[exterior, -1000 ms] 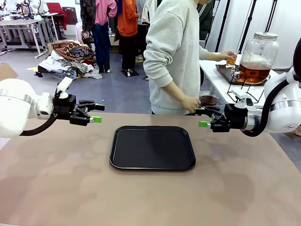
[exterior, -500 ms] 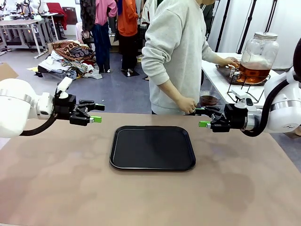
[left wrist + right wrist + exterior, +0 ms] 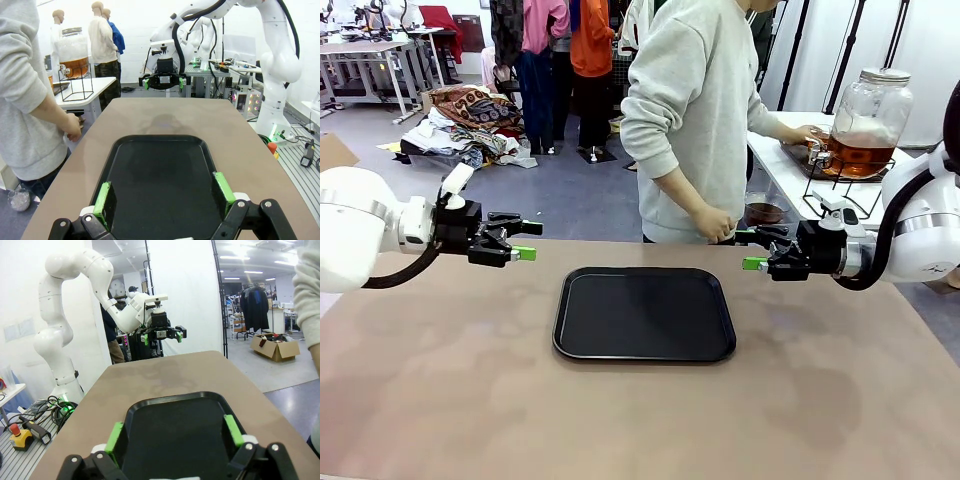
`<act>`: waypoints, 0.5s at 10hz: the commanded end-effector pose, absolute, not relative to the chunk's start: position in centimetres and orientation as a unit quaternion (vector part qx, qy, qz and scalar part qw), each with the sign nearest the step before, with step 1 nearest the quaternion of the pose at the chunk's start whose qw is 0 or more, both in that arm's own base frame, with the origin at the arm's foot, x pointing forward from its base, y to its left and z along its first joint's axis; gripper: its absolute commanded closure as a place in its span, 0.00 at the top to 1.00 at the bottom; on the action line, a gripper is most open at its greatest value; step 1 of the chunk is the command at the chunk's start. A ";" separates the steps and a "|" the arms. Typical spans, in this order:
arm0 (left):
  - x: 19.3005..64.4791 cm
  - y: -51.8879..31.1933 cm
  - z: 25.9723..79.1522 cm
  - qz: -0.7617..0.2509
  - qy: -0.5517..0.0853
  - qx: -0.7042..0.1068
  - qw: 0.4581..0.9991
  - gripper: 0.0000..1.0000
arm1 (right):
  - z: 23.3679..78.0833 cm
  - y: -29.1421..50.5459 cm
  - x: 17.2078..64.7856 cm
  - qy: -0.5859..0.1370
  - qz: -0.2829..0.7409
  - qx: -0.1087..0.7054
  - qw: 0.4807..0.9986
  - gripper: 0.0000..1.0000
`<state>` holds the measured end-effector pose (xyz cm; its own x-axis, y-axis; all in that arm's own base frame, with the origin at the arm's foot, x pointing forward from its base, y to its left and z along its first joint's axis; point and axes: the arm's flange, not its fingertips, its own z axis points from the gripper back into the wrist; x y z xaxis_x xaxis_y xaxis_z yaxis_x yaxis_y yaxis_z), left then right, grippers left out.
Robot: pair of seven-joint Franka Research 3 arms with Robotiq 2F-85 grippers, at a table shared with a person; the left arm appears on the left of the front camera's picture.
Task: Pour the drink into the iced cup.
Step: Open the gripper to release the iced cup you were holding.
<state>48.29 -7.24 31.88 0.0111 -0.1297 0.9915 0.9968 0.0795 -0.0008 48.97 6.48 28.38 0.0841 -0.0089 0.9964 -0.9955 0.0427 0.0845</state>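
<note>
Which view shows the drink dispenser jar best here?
The front view: the jar stands close on its wire stand, amber drink visible, the person's hand at its tap side. The left wrist view shows it smaller and farther off.

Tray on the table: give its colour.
The tray is plain black, clearest in the front view.

**A workshop floor with clothes and benches behind**

A brown matte surface [image 3: 440,400] spans the foreground. Beyond it lies a grey floor [image 3: 570,190], with a heap of patterned fabric and clothing [image 3: 470,120] on it at the far left. Garments hang on a rack [image 3: 545,40] behind. White worktables [image 3: 370,55] stand in the far left corner. A white side table [image 3: 785,175] sits at the right, against white wall panels [image 3: 930,50]. Ceiling strip lights [image 3: 245,257] brighten the hall, where a cardboard box [image 3: 272,347] rests on the floor.
</note>
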 end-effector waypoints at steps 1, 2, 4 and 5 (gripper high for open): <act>48.4 -7.5 32.0 -0.505 -0.490 -0.444 0.554 1.00 | 28.5 6.5 49.1 -0.492 0.467 0.510 0.529 1.00; 48.4 -7.5 32.0 -0.505 -0.490 -0.444 0.554 1.00 | 28.5 6.5 49.1 -0.492 0.467 0.510 0.529 1.00; 48.4 -7.5 32.0 -0.505 -0.490 -0.444 0.554 1.00 | 28.5 6.5 49.1 -0.492 0.467 0.510 0.529 1.00; 48.4 -7.5 32.0 -0.505 -0.490 -0.444 0.554 1.00 | 28.5 6.5 49.1 -0.492 0.467 0.510 0.529 1.00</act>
<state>48.29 -7.24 31.88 0.0111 -0.1297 0.9915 0.9968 0.0795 -0.0008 48.97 6.48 28.38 0.0842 -0.0089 0.9964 -0.9955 0.0427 0.0845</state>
